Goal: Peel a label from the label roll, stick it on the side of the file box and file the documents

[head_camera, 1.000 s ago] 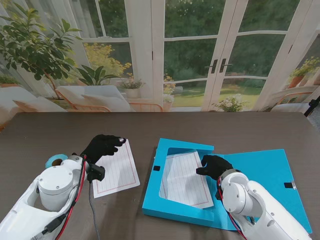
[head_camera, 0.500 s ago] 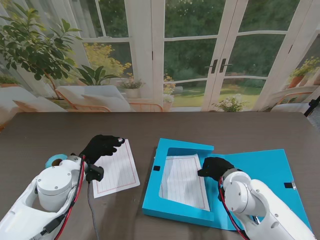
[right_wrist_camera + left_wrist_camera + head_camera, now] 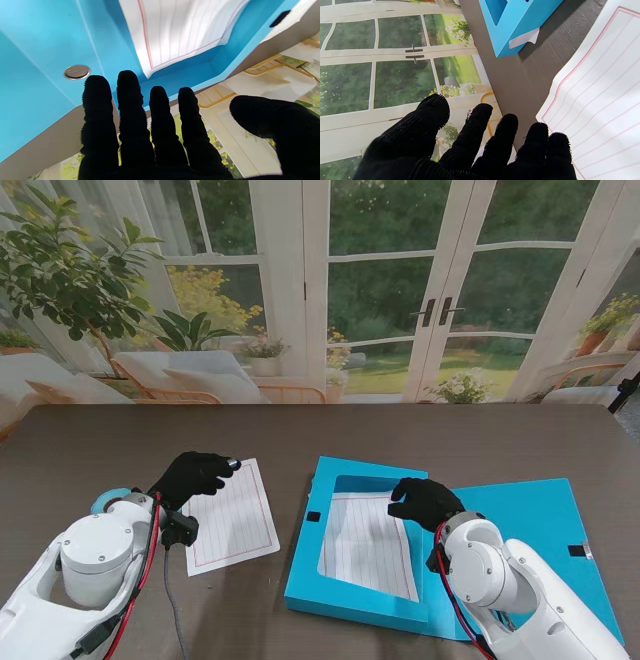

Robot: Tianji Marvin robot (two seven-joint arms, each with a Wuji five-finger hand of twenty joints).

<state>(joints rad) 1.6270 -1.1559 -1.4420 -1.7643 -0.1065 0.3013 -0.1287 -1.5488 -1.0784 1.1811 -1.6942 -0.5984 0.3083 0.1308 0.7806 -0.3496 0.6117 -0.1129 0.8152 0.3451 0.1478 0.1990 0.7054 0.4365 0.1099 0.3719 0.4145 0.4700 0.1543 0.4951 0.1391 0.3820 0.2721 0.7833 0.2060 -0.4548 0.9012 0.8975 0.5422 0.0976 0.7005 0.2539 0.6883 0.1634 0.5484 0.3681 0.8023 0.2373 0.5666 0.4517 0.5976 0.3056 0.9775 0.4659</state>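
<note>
File box (image 3: 352, 605) lies flat and open at about four o'clock from table centre, its lid (image 3: 530, 530) swung out toward three o'clock so the tray faces up for loading. One lined sheet (image 3: 368, 542) is already lying in the tray, and the right hand (image 3: 425, 500) hovers over the sheet's far right corner, fingers straight and spread, gripping nothing; the right wrist view shows daylight between the fingertips (image 3: 127, 80) and the paper, so it reads as let go.

Over at eight o'clock, the second lined sheet (image 3: 232, 515) waits on the dark table (image 3: 120, 440), well apart from the box. The left hand (image 3: 192, 476) sits at that sheet's far left corner, fingers loosely spread and holding nothing I can see, raised well above the table and drawing back to the left.

Label roll (image 3: 105, 501) peeks out at nine o'clock, mostly hidden behind the left forearm. A white label (image 3: 524, 38) shows on the box's side wall in the left wrist view, one end curling free, so the labelling looks done and filing is roughly halfway.
</note>
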